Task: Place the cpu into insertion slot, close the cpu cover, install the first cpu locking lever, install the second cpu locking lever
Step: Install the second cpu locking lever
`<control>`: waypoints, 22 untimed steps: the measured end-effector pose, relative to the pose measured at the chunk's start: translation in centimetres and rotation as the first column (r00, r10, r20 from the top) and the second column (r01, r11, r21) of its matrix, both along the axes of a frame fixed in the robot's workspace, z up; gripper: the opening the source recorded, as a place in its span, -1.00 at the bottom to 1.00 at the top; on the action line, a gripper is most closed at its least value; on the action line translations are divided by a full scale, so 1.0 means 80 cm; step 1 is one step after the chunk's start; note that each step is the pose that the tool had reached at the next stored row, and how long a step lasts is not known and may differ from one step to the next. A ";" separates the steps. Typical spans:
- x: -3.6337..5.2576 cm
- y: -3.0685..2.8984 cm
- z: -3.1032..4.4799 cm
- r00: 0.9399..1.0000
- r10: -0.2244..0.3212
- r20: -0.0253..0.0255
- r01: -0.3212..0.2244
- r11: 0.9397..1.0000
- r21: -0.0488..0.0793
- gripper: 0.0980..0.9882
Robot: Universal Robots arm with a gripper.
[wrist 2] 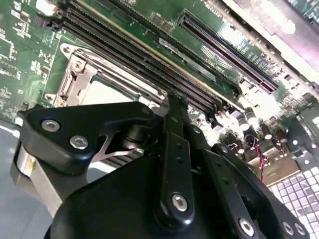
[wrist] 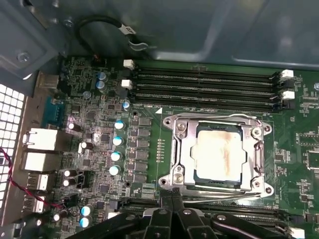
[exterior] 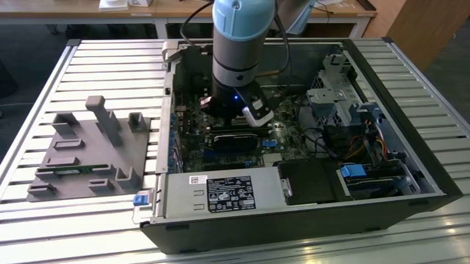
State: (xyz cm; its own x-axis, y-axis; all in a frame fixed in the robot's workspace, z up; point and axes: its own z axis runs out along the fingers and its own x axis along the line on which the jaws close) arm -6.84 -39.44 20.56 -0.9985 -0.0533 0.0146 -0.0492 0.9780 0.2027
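Cpu (wrist: 218, 155): small square chip, pale silver-grey top with a yellowish, smudged stain across the middle. Seated in the insertion slot (wrist: 195, 172), dark rim visible as a thin band around the chip's edges. Cpu cover (wrist: 182, 149) lying flat over it, a silver metal frame with the chip's top exposed through the cut-out centre. Thin wire locking levers (wrist: 212, 117) running along the frame's sides, apparently down against it. Green motherboard (wrist: 149, 149) all around; long black memory slots (wrist: 204, 84) just beside the socket.

In the second wrist view, same socket partly seen beyond the black gripper linkage, cover (wrist 2: 82, 79) and pale chip top (wrist 2: 107, 92) visible.

Arm (exterior: 236, 44) upright, reaching straight down into the open computer case (exterior: 411, 165) on the slatted table (exterior: 88, 60), wrist low over the board. Gripper (wrist: 172, 195) just beside the socket's edge, fingertips drawn together, nothing visibly held between them. Grey fixture block (exterior: 92, 159) on the table at the exterior view's left, close beside the case.
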 end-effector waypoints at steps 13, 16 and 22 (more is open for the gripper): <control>0.000 -0.0002 -0.0102 1.000 0.000 0.000 0.000 1.000 0.026 -0.98; 0.000 -0.0004 -0.0115 1.000 0.000 0.000 0.000 0.999 0.033 -0.98; -0.001 -0.0003 -0.0127 1.000 0.000 0.000 0.000 0.999 0.049 -0.98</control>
State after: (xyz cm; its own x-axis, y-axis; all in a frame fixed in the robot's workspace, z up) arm -6.91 -39.47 19.55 -0.9985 -0.0539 0.0119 -0.0492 0.9668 0.2507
